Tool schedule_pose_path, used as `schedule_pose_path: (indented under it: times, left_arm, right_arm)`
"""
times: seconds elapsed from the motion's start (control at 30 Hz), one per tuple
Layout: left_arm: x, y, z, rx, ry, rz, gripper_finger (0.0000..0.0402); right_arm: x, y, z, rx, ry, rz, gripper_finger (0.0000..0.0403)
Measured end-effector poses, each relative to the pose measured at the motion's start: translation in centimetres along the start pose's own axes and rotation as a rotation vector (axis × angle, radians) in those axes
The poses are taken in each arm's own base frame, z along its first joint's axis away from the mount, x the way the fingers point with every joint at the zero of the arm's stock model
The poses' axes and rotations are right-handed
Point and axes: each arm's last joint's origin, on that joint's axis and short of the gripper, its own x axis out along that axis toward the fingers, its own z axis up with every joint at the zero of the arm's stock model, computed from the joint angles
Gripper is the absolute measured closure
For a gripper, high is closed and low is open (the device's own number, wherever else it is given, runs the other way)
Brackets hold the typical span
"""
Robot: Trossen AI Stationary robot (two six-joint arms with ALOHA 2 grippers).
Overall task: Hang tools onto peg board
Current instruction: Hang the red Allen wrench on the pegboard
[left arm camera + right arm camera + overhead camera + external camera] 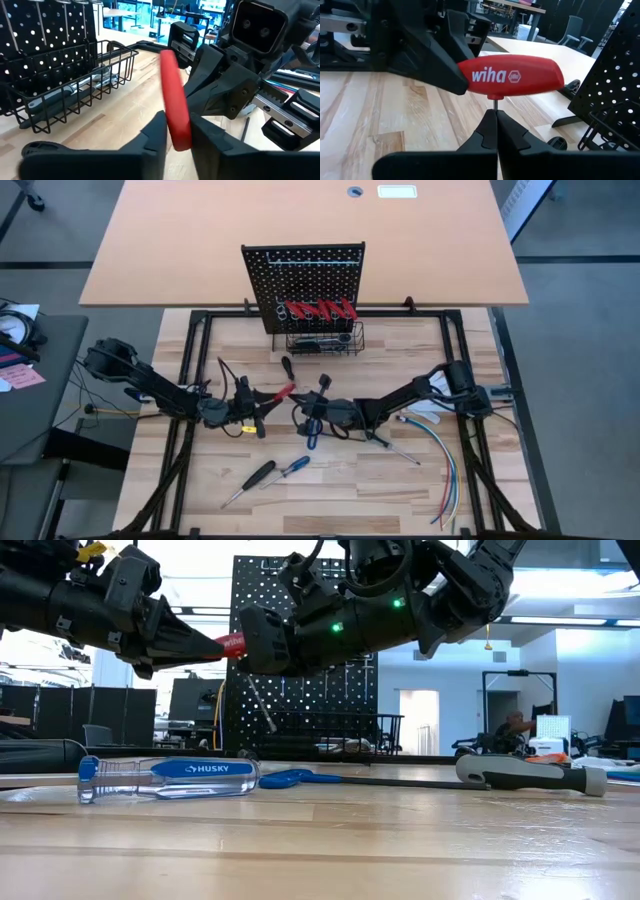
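Observation:
A red-handled "wiha" tool hangs in the air between my two grippers, above the wooden table's middle. My left gripper is shut on one end of its red handle, and my right gripper is shut on the thin metal shaft just under the handle. The black peg board stands upright at the table's far side. Red-handled hex keys hang on it, and a wire basket sits at its base. My left gripper pinches the free end of the red handle between its two fingers, coming level from the table's left along the handle. The tool is clear of the table. My right gripper pinches the metal shaft right below the handle's middle between its shut fingertips, coming level from the table's right. The handle lies crosswise in front of the fingertips.
Loose tools lie on the near half of the table: a black-handled screwdriver, a blue-handled one and a long thin one. A bundle of coloured wires lies at the right. The basket holds some metal tools.

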Motion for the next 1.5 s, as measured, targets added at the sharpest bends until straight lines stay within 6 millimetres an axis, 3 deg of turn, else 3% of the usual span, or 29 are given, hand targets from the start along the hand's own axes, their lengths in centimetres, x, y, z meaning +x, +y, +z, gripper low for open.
schedule_pose_path:
  times: [0.1, 0.3, 0.57, 0.7, 0.83, 1.0, 1.17, 1.27, 1.4, 1.5]
  left_arm:
    - [0.0, 0.0, 0.0, 0.018, 0.001, 0.000, 0.0371]
    - [0.0, 0.0, 0.0, 0.045, 0.002, -0.005, 0.0371]
    - [-0.3, -0.1, 0.3, 0.079, -0.001, -0.024, 0.0371]
    - [-0.9, 0.2, 1.1, 0.093, 0.003, -0.023, 0.0371]
    - [-1.6, 0.7, 2.4, 0.148, 0.032, 0.029, 0.0371]
    - [-2.0, 0.7, 7.7, 0.321, 0.065, 0.176, 0.0371]
    - [-1.9, 1.8, 15.9, 0.437, 0.083, 0.324, 0.0371]
    - [-1.4, 2.9, 19.8, 0.485, 0.082, 0.420, 0.0371]
    - [0.1, 4.3, 22.9, 0.520, 0.073, 0.433, 0.0371]
    - [1.8, 5.6, 23.0, 0.530, 0.111, 0.461, 0.0371]
  right_arm:
    - [0.0, 0.0, 0.0, -0.002, 0.003, 0.000, 0.0403]
    - [-0.2, 0.3, 0.0, -0.029, 0.005, 0.009, 0.0392]
    - [-1.8, 0.3, 2.2, -0.124, 0.072, 0.028, 0.0273]
    - [-3.0, -0.8, 3.1, -0.164, 0.202, 0.030, 0.0215]
    - [-4.1, -1.6, 3.1, -0.161, 0.334, 0.021, 0.0182]
    - [-4.9, -1.7, 2.4, -0.139, 0.435, 0.013, 0.0176]
    - [-4.6, -1.2, 1.4, -0.152, 0.451, 0.016, 0.0182]
    - [-4.3, -1.2, 1.3, -0.139, 0.437, 0.012, 0.0184]
    - [-4.3, -1.1, 0.9, -0.152, 0.450, 0.013, 0.0184]
    - [-4.3, -1.1, 1.1, -0.143, 0.439, 0.013, 0.0184]
